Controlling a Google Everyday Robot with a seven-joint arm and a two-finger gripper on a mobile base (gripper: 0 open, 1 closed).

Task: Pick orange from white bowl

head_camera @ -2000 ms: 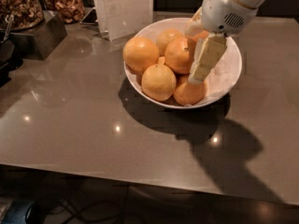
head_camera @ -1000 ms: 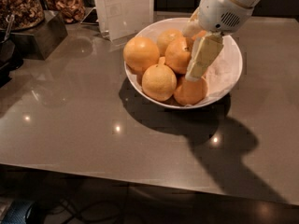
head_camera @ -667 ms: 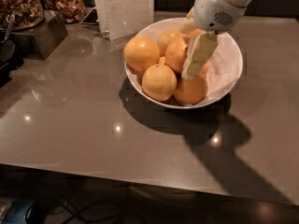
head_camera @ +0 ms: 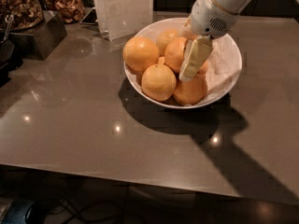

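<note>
The white bowl (head_camera: pixel 230 55), lined with crinkled white paper, stands on the grey table and holds several oranges. The largest orange (head_camera: pixel 140 54) sits at the bowl's left side. Smaller oranges lie in front (head_camera: pixel 159 82), in the middle (head_camera: pixel 176 54), at the back (head_camera: pixel 167 38) and at the front right (head_camera: pixel 190 91). My gripper (head_camera: pixel 187 73) reaches down into the bowl from the upper right. It sits against the right side of the middle orange, above the front-right one and apart from the largest orange. It hides part of the bowl's inside.
A clear sign holder (head_camera: pixel 124 8) stands just behind the bowl on the left. Dark containers of nuts (head_camera: pixel 28 17) stand at the far left. The grey table (head_camera: pixel 93 125) spreads out in front, down to its front edge.
My gripper has shifted slightly to the left inside the bowl, closer against the middle orange. The oranges and the bowl have not moved.
</note>
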